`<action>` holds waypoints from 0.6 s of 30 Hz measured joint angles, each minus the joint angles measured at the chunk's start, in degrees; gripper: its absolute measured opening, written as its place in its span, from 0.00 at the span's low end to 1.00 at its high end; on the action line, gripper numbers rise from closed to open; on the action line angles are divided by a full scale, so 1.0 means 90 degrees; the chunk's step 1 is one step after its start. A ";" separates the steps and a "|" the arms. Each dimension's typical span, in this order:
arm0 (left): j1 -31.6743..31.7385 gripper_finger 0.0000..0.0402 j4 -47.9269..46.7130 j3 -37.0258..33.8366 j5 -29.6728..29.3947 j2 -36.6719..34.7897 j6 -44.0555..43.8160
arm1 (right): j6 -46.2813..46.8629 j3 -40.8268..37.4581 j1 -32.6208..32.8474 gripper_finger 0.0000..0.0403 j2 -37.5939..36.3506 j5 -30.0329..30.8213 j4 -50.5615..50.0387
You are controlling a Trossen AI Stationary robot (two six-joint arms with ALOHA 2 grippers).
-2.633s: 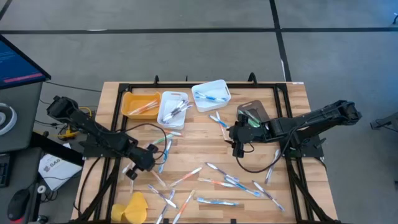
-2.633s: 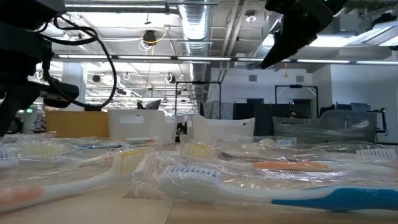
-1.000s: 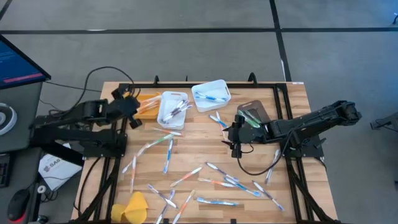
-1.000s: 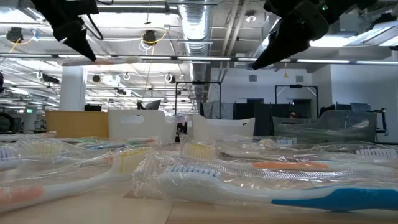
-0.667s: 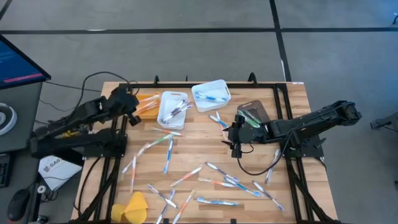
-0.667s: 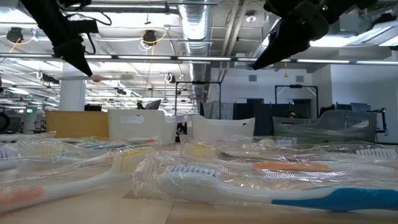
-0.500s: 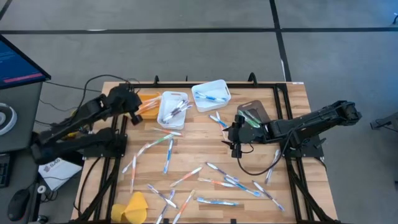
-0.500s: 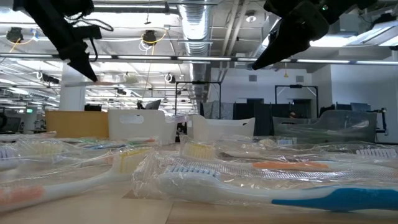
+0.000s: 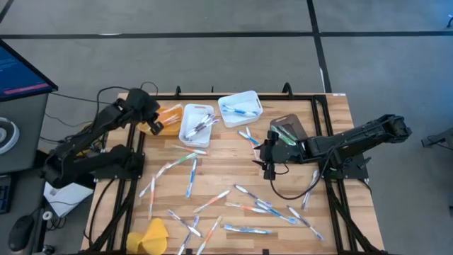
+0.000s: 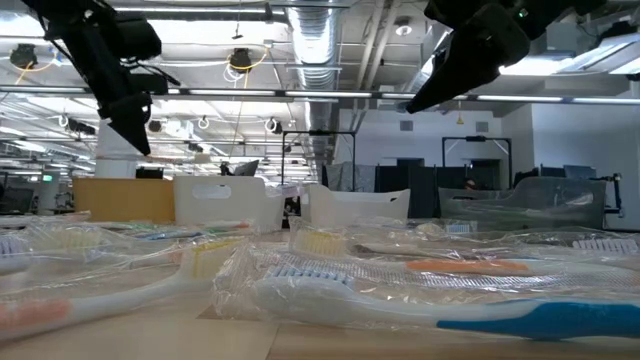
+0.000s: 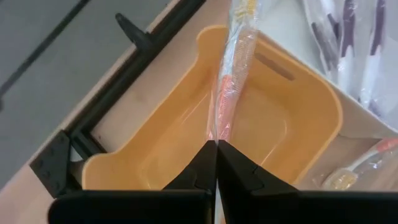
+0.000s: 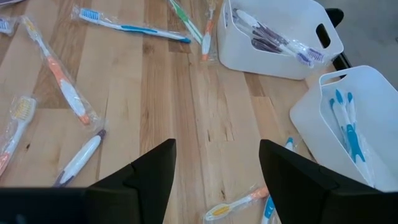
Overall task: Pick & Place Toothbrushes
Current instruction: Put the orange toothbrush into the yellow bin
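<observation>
Left end effector, clenched on a wrapped orange toothbrush, hangs above the orange bin. Best practice: centre over the bin's floor, lower, then release. Right end effector hovers released mid-surface. No legible writing or branding.

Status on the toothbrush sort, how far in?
Early. A few brushes already lie in the two white bins. The left hand is shut on an orange toothbrush above the orange bin. The right hand hangs open mid-table. Many loose toothbrushes remain.
</observation>
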 joint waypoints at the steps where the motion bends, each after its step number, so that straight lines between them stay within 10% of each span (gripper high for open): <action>1: 0.0053 0.00 -0.0003 0.0000 0.0013 0.0069 0.0000 | 0.0001 -0.0017 0.0005 0.56 0.0000 -0.0005 0.0030; 18: 0.0159 0.00 0.0014 -0.0078 0.0161 0.0531 0.0041 | 0.0002 -0.0305 0.0029 0.56 0.0002 -0.0023 0.0308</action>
